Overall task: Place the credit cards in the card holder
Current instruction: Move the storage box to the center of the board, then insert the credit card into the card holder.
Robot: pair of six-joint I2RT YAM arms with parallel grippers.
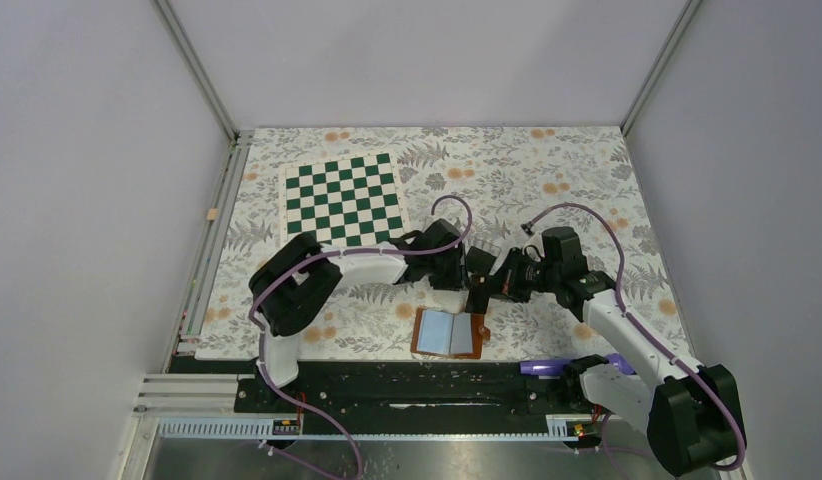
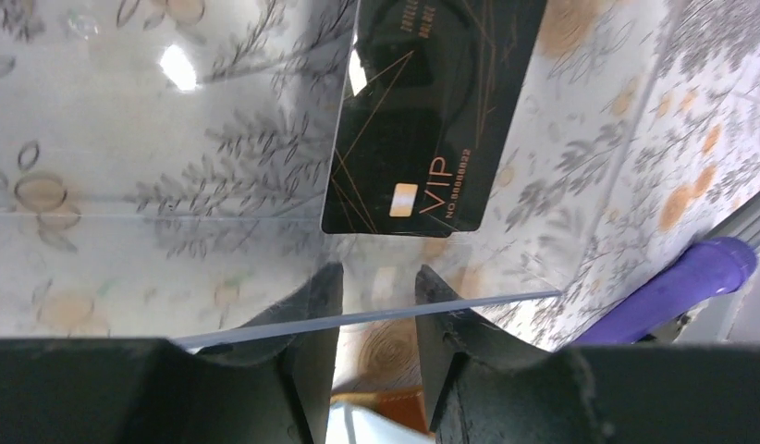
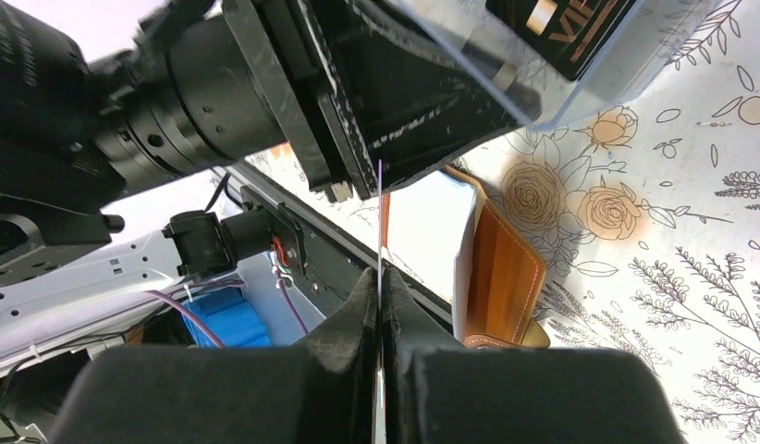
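Black card (image 2: 409, 139) inside clear box (image 2: 219, 120), in front of open left gripper (image 2: 378, 273)

In the left wrist view the VIP credit card (image 2: 418, 139) is cut off by the upper edge and is seen only through the clear plastic box (image 2: 265, 185) in front of the open left claw (image 2: 376, 277). Most of the card holder (image 2: 399, 412) is hidden behind that claw's fingers (image 2: 312, 314) and is blurred. A purple object (image 2: 677, 287) is partly hidden by the claw's body and cannot be identified. In the right wrist view only the thin edge of a second credit card (image 3: 379, 222), pinched in the right claw (image 3: 380, 282), is shown. From above, both claws are small and crowded but can be told apart.
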